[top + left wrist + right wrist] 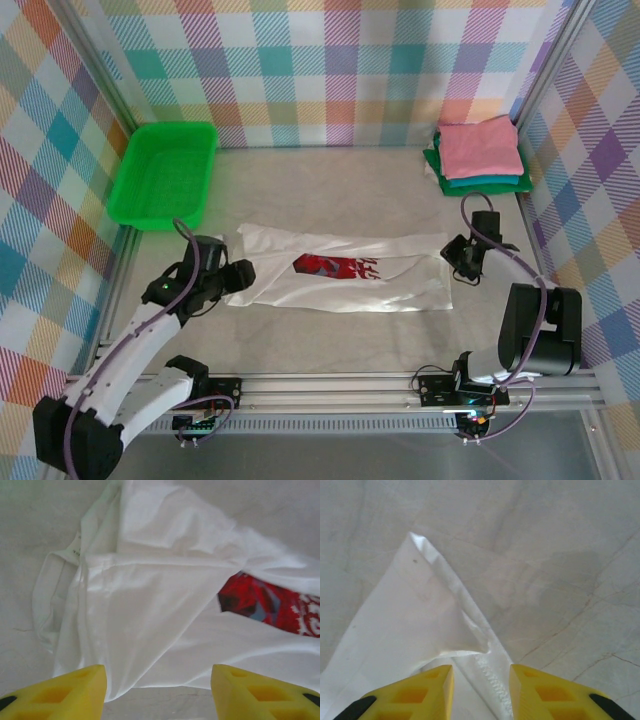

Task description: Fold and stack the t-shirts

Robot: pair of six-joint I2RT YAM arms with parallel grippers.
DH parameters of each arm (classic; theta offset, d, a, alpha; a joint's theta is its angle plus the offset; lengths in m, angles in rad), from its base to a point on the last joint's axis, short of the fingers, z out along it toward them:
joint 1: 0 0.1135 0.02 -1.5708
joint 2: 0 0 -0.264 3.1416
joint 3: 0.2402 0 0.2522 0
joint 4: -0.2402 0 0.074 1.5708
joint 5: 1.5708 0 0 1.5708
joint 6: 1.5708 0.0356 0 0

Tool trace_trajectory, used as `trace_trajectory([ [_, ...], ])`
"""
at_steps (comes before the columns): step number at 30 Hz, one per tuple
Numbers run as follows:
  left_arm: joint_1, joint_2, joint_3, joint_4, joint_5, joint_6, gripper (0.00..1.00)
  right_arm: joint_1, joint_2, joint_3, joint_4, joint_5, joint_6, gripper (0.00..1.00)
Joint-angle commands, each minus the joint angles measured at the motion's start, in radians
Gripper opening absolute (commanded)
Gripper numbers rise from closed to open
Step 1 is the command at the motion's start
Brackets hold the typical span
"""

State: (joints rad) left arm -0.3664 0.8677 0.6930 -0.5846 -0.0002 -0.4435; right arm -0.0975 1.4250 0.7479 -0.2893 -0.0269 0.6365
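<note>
I have the white t-shirt [340,270] lying flat on the table [330,190], to the near right of the green tray [165,128]. It is folded into a long narrow band. Its long axis runs left to right, roughly parallel to the tray's near rim. The red-and-black print [335,266] faces up near the middle of the band and stretches along that same axis.

On my left wrist camera the shirt's [150,605] end nearer the tray is bunched, with a loop of cloth that could be a sleeve or the neck; I cannot tell which. The print [270,602] peeks out from under a fold there. On the right wrist camera the end farthest from the tray [405,625] comes to a corner with a stitched hem.

The left gripper [238,275] sits at the tray-side end, fingers spread wide [159,680], with the shirt's edge just ahead of them. The right gripper [458,255] is at the opposite end. Its gap is narrower [481,680] and the hemmed corner runs in between the fingers, which are not closed on the cloth.

Level with the tray, at the far right of the table, a folded pink shirt [480,145] tops a teal one [485,181] and a green one [432,160].

The table is pale grey and faintly creased. Pastel plaid walls [330,70] enclose it, and a metal rail [330,385] runs along the near edge.
</note>
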Motion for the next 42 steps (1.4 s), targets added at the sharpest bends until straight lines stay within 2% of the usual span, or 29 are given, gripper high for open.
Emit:
trace_trajectory([
  [1, -0.009, 0.060, 0.053, 0.027, 0.029, 0.047, 0.54, 0.075, -0.013, 0.122, -0.046, -0.023, -0.059, 0.36],
  [3, -0.010, 0.192, 0.107, 0.030, 0.037, 0.087, 0.55, 0.154, 0.022, 0.181, -0.065, -0.009, -0.089, 0.36],
  [6, -0.003, 0.349, 0.158, 0.044, -0.076, 0.114, 0.57, 0.211, 0.070, 0.215, -0.033, -0.053, -0.085, 0.36],
  [11, 0.095, 0.548, 0.262, 0.051, -0.171, 0.086, 0.58, 0.268, 0.123, 0.253, -0.025, -0.094, -0.089, 0.37],
  [14, 0.107, 0.642, 0.321, 0.044, -0.243, 0.095, 0.58, 0.278, 0.117, 0.247, -0.025, -0.088, -0.090, 0.37],
  [15, 0.109, 0.665, 0.323, 0.070, -0.239, 0.112, 0.55, 0.277, 0.112, 0.245, -0.026, -0.084, -0.092, 0.37],
  [17, 0.109, 0.709, 0.332, 0.098, -0.231, 0.128, 0.43, 0.277, 0.109, 0.245, -0.038, -0.068, -0.099, 0.37],
  [22, 0.106, 0.783, 0.337, 0.154, -0.166, 0.155, 0.37, 0.277, 0.100, 0.247, -0.053, -0.047, -0.113, 0.37],
  [25, 0.091, 0.790, 0.328, 0.167, -0.149, 0.155, 0.30, 0.277, 0.105, 0.254, -0.055, -0.045, -0.115, 0.37],
  [27, 0.079, 0.780, 0.319, 0.164, -0.149, 0.146, 0.18, 0.277, 0.112, 0.261, -0.057, -0.046, -0.114, 0.37],
  [29, 0.068, 0.763, 0.308, 0.162, -0.151, 0.136, 0.16, 0.277, 0.116, 0.263, -0.056, -0.048, -0.113, 0.37],
  [32, 0.063, 0.743, 0.304, 0.125, -0.151, 0.104, 0.04, 0.277, 0.117, 0.269, -0.056, -0.045, -0.113, 0.37],
  [37, 0.052, 0.697, 0.267, 0.118, -0.128, 0.082, 0.11, 0.276, 0.121, 0.271, -0.057, -0.038, -0.119, 0.38],
  [39, 0.049, 0.690, 0.263, 0.106, -0.098, 0.073, 0.20, 0.277, 0.128, 0.277, -0.059, -0.043, -0.120, 0.38],
  [41, 0.037, 0.685, 0.251, 0.105, -0.099, 0.075, 0.23, 0.277, 0.131, 0.279, -0.060, -0.048, -0.118, 0.38],
  [42, 0.037, 0.686, 0.241, 0.108, -0.115, 0.071, 0.27, 0.277, 0.129, 0.275, -0.056, -0.048, -0.116, 0.38],
])
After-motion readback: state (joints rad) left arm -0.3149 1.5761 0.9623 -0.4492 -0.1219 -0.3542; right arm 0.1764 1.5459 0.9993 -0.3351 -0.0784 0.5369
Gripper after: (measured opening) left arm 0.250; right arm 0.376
